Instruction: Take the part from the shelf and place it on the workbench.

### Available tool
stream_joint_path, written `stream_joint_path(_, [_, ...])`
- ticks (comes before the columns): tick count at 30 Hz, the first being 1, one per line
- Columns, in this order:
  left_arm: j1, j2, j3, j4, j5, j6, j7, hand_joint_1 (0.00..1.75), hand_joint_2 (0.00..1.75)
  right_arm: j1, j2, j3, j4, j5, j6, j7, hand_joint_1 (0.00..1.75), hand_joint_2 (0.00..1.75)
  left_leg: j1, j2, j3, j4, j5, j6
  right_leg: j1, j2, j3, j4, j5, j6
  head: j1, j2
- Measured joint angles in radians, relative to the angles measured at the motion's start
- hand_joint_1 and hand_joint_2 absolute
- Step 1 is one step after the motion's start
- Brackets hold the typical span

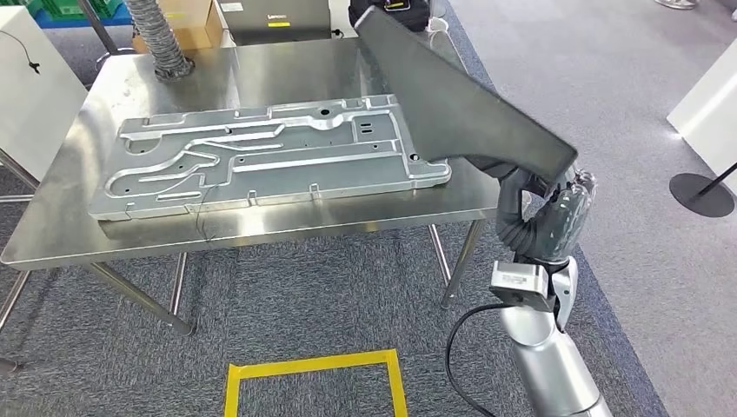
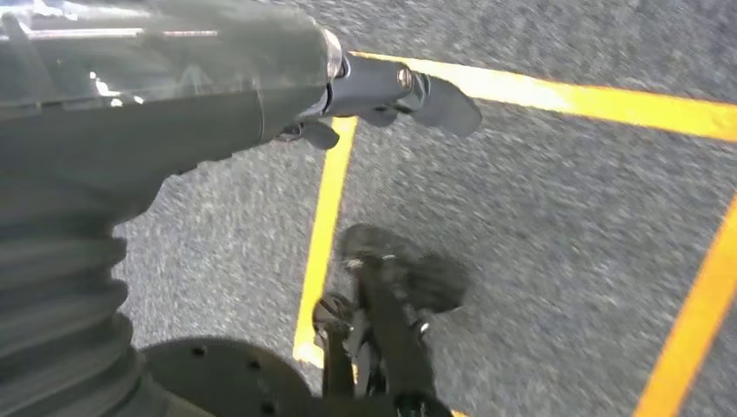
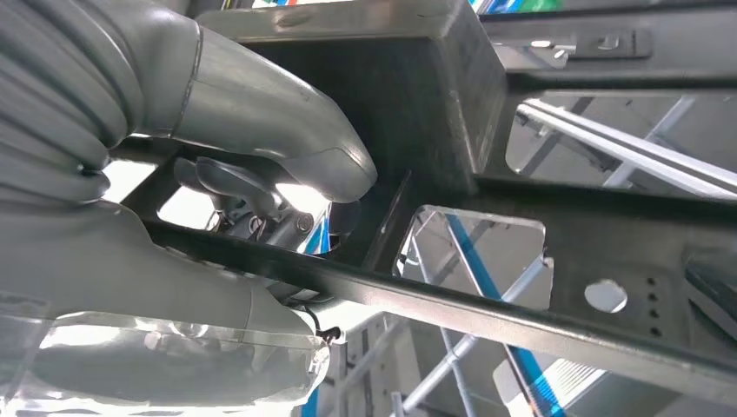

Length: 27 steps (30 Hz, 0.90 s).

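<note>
Steel workbench point(image 1: 261, 228) carries a machined plate point(image 1: 269, 156); my right hand point(image 1: 543, 213) grips the dark part point(image 1: 461, 100) above its corner; my left hand is open and empty.

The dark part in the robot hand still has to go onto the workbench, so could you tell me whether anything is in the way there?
Yes. The right robot hand holds the dark part above the workbench, where a large metal plate covers most of the top. Bare strips remain along the edges, and a ribbed hose stands at the back.
</note>
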Motion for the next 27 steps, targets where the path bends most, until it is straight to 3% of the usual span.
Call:
stream_joint_path(1, [0.001,0.0,0.0,0.0,0.0,0.0,0.0,0.0,1.75,-0.004,0.0,-0.004,0.009,0.003,-0.002,0.001,1.75,1.75,-0.001,0.002,0.009,-0.06,0.056,0.003,-0.001,0.0,0.014,0.002,-0.012,0.005,0.0,0.0])
stream_joint_path(3, [0.003,0.0,0.0,0.0,-0.001,0.0,0.001,0.0,1.75,-0.011,0.001,-0.012,0.024,0.01,-0.007,0.005,1.75,1.75,-0.005,0.003,0.02,-0.127,0.126,0.016,0.0,0.001,0.03,0.0,-0.031,0.018,0.0,0.0])
stream_joint_path(6, [0.002,0.0,0.0,0.0,-0.003,0.0,0.001,0.0,1.75,-0.026,0.001,-0.026,0.042,0.12,-0.031,0.043,1.75,1.75,-0.007,0.001,0.034,-0.139,0.123,0.039,-0.001,0.0,0.028,0.019,-0.028,0.038,0.0,0.0])
stream_joint_path(8, [0.0,0.001,0.0,0.0,-0.008,0.0,0.0,0.0,1.75,-0.059,0.007,-0.052,0.063,0.327,-0.046,0.084,1.75,1.75,-0.005,0.0,0.052,-0.149,0.115,0.05,-0.003,-0.003,-0.021,0.101,-0.027,0.046,0.0,0.0])
stream_joint_path(9, [-0.001,0.001,0.0,0.0,-0.011,-0.001,-0.001,0.0,1.75,-0.084,0.012,-0.073,0.078,0.452,-0.049,0.104,1.75,1.75,-0.005,0.0,0.06,-0.152,0.109,0.055,-0.004,-0.004,-0.064,0.163,-0.04,0.049,0.0,0.0])
stream_joint_path(11, [-0.005,0.001,-0.002,0.0,-0.021,-0.003,-0.002,0.0,1.75,-0.142,0.021,-0.115,0.115,0.68,-0.051,0.161,1.75,1.75,-0.006,0.0,0.077,-0.154,0.093,0.06,-0.004,-0.004,-0.153,0.273,-0.094,0.053,0.0,0.0])
stream_joint_path(12, [-0.005,0.001,-0.003,0.0,-0.024,-0.004,-0.002,0.0,1.75,-0.175,0.018,-0.124,0.143,0.767,-0.051,0.216,1.75,1.75,-0.007,-0.002,0.087,-0.154,0.084,0.061,-0.004,-0.004,-0.183,0.296,-0.113,0.053,0.0,0.0])
stream_joint_path(13, [-0.005,0.001,-0.004,0.0,-0.028,-0.005,-0.002,0.0,1.75,-0.214,0.008,-0.118,0.178,0.833,-0.051,0.296,1.75,1.75,-0.007,-0.004,0.1,-0.153,0.075,0.061,-0.004,-0.004,-0.199,0.289,-0.114,0.052,0.0,0.0])
stream_joint_path(14, [-0.005,0.001,-0.005,0.0,-0.031,-0.006,-0.002,0.0,1.75,-0.26,-0.011,-0.095,0.221,0.878,-0.051,0.396,1.75,1.75,-0.008,-0.006,0.114,-0.153,0.065,0.06,-0.004,-0.004,-0.2,0.251,-0.088,0.049,0.0,0.0])
stream_joint_path(16, [-0.007,0.0,-0.007,0.001,-0.035,-0.009,-0.002,0.0,1.75,-0.375,-0.064,0.011,0.333,0.912,-0.052,0.617,1.75,1.75,-0.011,-0.009,0.141,-0.153,0.044,0.056,0.003,-0.004,-0.181,0.119,0.032,0.035,0.0,0.0])
stream_joint_path(18, [-0.009,-0.001,-0.008,0.002,-0.037,-0.009,0.0,0.0,1.75,-0.492,-0.102,0.152,0.459,0.918,-0.053,0.759,1.75,1.75,-0.012,-0.007,0.154,-0.157,0.025,0.045,0.012,-0.003,-0.166,0.025,0.122,0.018,0.001,0.0])
stream_joint_path(19, [-0.012,-0.002,-0.008,0.003,-0.038,-0.007,0.002,0.0,1.75,-0.539,-0.109,0.222,0.524,0.919,-0.054,0.792,1.75,1.75,-0.013,-0.004,0.16,-0.156,0.021,0.039,0.015,-0.001,-0.163,0.008,0.134,0.012,0.001,0.0])
stream_joint_path(21, [-0.02,0.001,-0.008,0.003,-0.037,-0.002,0.004,0.0,1.75,-0.614,-0.105,0.348,0.648,0.92,-0.056,0.816,1.75,1.75,-0.012,0.0,0.165,-0.146,0.021,0.027,0.013,0.001,-0.146,0.001,0.127,0.002,0.0,0.0])
stream_joint_path(22, [-0.024,0.001,-0.008,0.003,-0.036,0.0,0.004,0.0,1.75,-0.648,-0.096,0.407,0.712,0.92,-0.056,0.823,1.75,1.75,-0.012,0.001,0.158,-0.12,0.026,0.021,0.011,0.0,-0.135,-0.002,0.121,-0.004,0.0,0.0])
stream_joint_path(24, [-0.029,0.003,-0.008,0.003,-0.035,0.0,0.002,0.0,1.75,-0.715,-0.064,0.513,0.842,0.92,-0.057,0.832,1.75,1.75,-0.008,0.0,0.1,-0.021,0.016,0.01,0.008,-0.004,-0.114,-0.005,0.106,-0.014,0.001,0.0])
stream_joint_path(26, [-0.024,0.003,-0.008,0.003,-0.035,0.0,-0.003,0.0,1.75,-0.766,-0.024,0.61,0.966,0.92,-0.055,0.833,1.75,1.75,-0.005,0.0,0.016,0.092,-0.028,-0.001,0.008,-0.005,-0.094,-0.006,0.088,-0.019,0.001,0.0])
stream_joint_path(27, [-0.02,0.003,-0.008,0.003,-0.035,0.0,-0.005,0.0,1.75,-0.78,-0.002,0.655,1.022,0.92,-0.051,0.826,1.75,1.75,-0.003,0.0,-0.017,0.12,-0.051,-0.003,0.009,-0.004,-0.082,-0.005,0.079,-0.02,0.001,0.0])
